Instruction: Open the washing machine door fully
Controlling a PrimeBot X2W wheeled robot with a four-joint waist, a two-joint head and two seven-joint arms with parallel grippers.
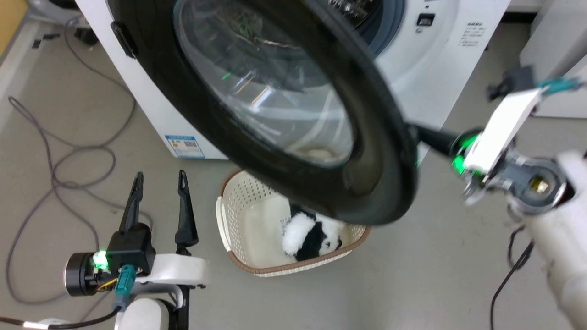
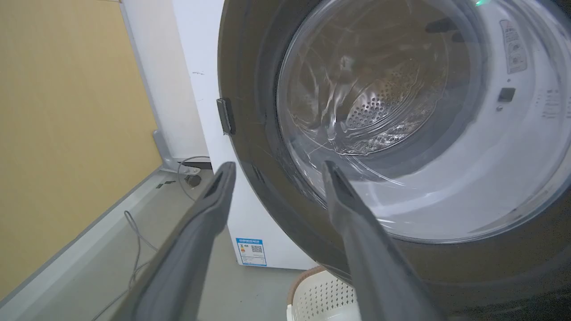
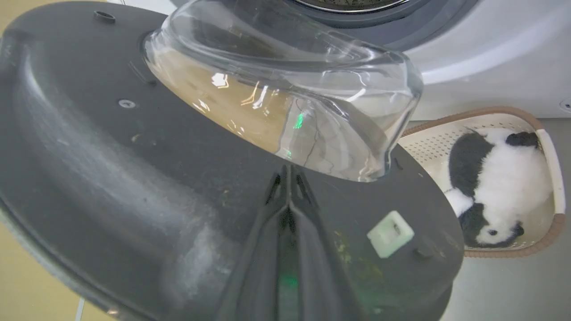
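The washing machine door (image 1: 257,137), a glossy black disc with a bulging clear glass bowl, stands swung partly out from the white washing machine (image 1: 435,59). My right gripper (image 3: 289,171) is shut, its joined fingertips resting against the door's grey inner face (image 3: 111,169) just below the glass bowl (image 3: 285,89). In the head view its dark fingers (image 1: 433,137) reach behind the door's right rim. My left gripper (image 1: 159,178) hangs open at the lower left, apart from the door, fingers pointing up. From the left wrist, the door's outer face (image 2: 250,147) lies beyond the open fingers (image 2: 352,214).
A cream perforated basket (image 1: 231,206) holding a black-and-white plush panda (image 1: 309,233) sits on the floor under the door. Grey cables (image 1: 55,169) loop over the floor at left. A yellow wall (image 2: 67,133) runs beside the machine. A white cabinet (image 1: 555,41) stands at far right.
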